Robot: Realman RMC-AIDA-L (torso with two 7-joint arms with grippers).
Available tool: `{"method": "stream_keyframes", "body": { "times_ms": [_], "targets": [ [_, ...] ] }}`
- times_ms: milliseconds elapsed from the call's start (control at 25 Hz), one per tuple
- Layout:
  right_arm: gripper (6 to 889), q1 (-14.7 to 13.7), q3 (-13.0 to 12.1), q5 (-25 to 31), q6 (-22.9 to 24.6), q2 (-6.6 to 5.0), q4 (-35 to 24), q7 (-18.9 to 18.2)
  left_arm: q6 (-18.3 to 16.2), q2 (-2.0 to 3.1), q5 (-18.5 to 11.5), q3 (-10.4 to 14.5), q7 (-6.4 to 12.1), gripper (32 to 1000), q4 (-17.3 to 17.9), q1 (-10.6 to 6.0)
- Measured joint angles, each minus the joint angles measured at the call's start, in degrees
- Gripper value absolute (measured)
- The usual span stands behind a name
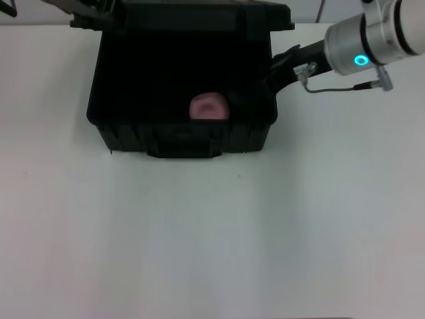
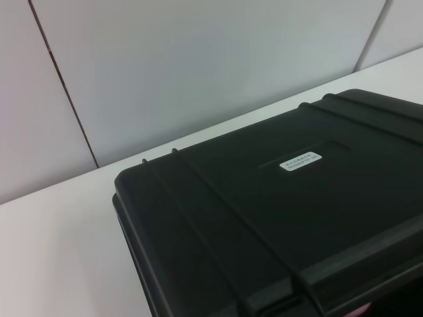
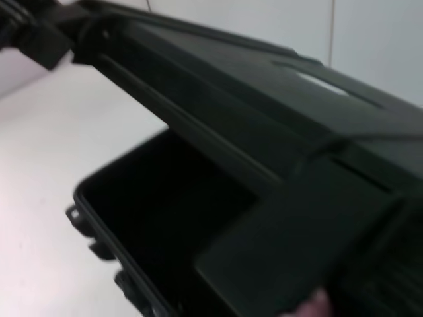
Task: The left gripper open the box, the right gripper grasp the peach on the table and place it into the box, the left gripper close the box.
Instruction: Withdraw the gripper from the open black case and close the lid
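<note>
A: Peach [image 1: 210, 107] lying on the floor of the open black box [image 1: 119, 126], close to the front wall, roughly centred. Box resting on the white table [image 1: 212, 232], lid [image 2: 277, 198] raised toward the back.

B: And the right gripper [image 1: 273, 72]?

A: At the box's right rim, black fingers against black plastic. Open or closed: impossible to tell. Nothing pink between them in the head view, at least.

B: Left gripper [image 1: 89, 14]?

A: Up at the lid's far left corner, seemingly propping it; finger state also unreadable.

B: Risks from here?

A: Chiefly the lid. Lowered too soon, likely to strike the right arm [image 1: 372, 40] reaching over the rim. Slipping off the left gripper, same result. Also a wrist cable [image 1: 332, 86] hanging near the edge, possibly snagging on withdrawal.
</note>
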Motion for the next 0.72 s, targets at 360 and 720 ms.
{"method": "stream_keyframes", "body": {
  "times_ms": [360, 720],
  "targets": [
    [852, 2.42, 9.54, -13.8, 13.34, -0.53, -4.4, 6.28, -0.06, 0.0, 0.0, 0.0, 0.0, 495, -0.05, 0.0],
    [853, 3.65, 13.21, -25.41, 27.64, -1.36, -10.24, 11.18, -0.08, 0.0, 0.0, 0.0, 0.03, 495, -0.09, 0.0]
  ]
}}
